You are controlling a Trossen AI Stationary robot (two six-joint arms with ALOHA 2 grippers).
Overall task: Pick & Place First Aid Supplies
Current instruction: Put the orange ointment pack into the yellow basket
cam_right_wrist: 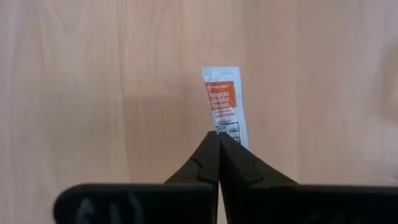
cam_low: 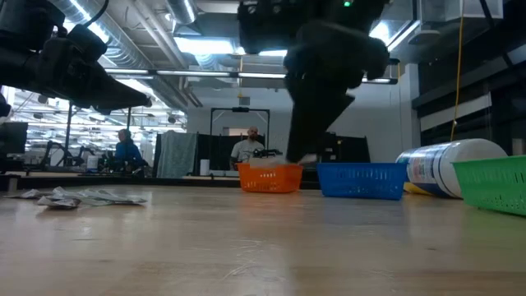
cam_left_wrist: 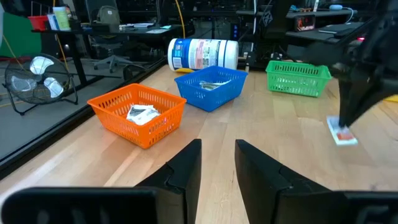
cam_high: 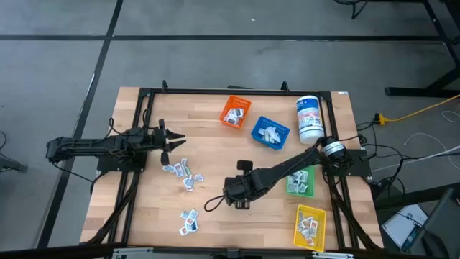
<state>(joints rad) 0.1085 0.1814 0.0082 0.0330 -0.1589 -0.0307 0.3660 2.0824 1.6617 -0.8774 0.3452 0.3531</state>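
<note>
**Ointment packet pinched in the right gripper**

The ointment packet (cam_right_wrist: 224,106), white with an orange panel, sits clamped by one end between the closed jaws of the right gripper (cam_right_wrist: 219,134) over the bare middle of the counter (cam_high: 215,144); the left gripper (cam_left_wrist: 217,158) hangs near the counter's left side, jaws slightly parted and empty; loose packets (cam_high: 181,173) lie scattered just beside it; more rest in the orange bin (cam_high: 234,112), blue bin (cam_high: 269,132), green bin (cam_high: 301,181) and yellow bin (cam_high: 310,224).
</note>
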